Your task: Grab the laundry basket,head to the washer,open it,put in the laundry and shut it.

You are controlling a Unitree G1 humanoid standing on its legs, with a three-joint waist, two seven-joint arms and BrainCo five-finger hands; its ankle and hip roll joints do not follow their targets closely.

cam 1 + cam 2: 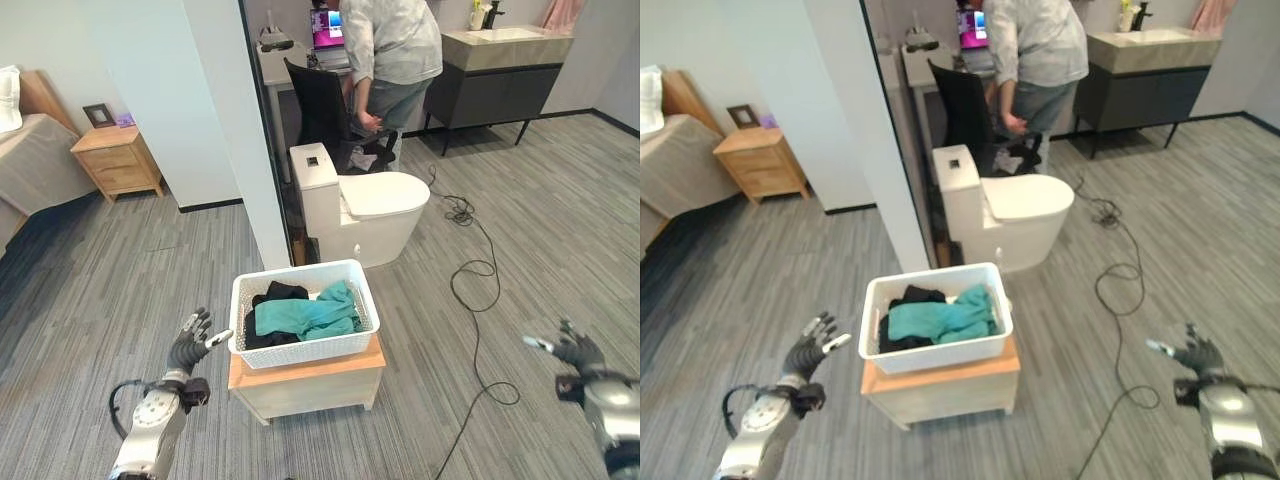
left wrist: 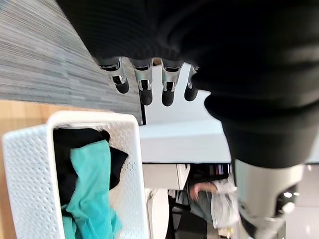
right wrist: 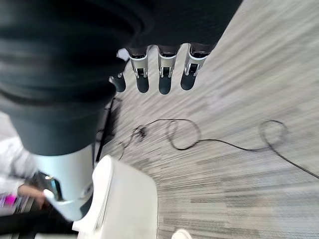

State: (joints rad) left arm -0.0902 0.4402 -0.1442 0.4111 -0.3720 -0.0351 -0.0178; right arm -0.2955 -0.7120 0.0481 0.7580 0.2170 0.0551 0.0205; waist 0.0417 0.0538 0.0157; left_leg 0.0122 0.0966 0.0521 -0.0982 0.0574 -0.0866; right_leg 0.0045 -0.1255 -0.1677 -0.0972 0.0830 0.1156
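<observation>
Both hands (image 1: 192, 340) (image 1: 572, 350) open, flanking basket (image 1: 300, 352)

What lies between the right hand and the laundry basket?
Bare floor crossed by a black cable, between right hand and laundry basket, seen in the left eye view.

A white laundry basket (image 1: 300, 352) sits on a low wooden stand (image 1: 310, 385) on the grey floor (image 1: 90, 300).

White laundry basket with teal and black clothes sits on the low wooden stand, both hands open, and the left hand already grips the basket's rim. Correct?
Not quite. The left hand is open beside the laundry basket, not gripping its rim; the left eye view shows its fingers spread. The rest stands: teal and black clothes, wooden stand, right hand open.
</observation>
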